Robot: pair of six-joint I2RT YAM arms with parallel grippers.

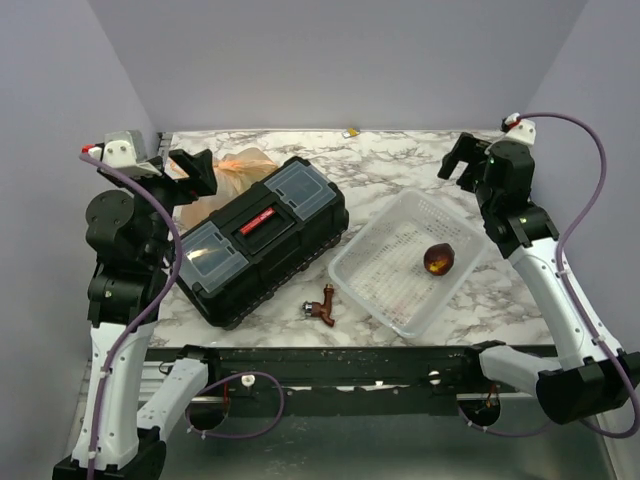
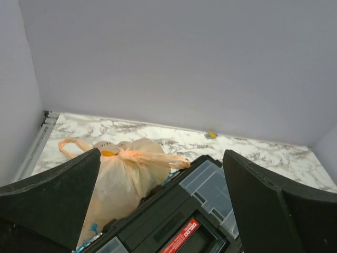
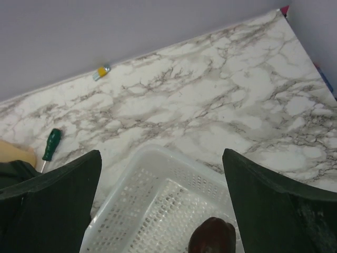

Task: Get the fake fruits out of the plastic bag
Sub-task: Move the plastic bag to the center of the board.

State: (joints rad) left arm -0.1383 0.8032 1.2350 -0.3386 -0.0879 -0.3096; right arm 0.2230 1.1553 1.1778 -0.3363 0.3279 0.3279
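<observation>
My left gripper (image 2: 161,154) hangs wide open and empty above the toolbox's (image 1: 262,238) back-left edge. The bag (image 2: 125,176) sits just behind the toolbox, touching it; I cannot make out the fruits inside. My right gripper (image 3: 160,154) gapes empty, well right of the toolbox, over the basket's (image 1: 350,272) far edge.

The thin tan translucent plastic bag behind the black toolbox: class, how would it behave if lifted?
Probably floppy: the thin tan translucent plastic bag has crinkled walls and drooping loop handles. Likely bottom-heavy, apt to swing: it bulges low behind the black plastic toolbox.
</observation>
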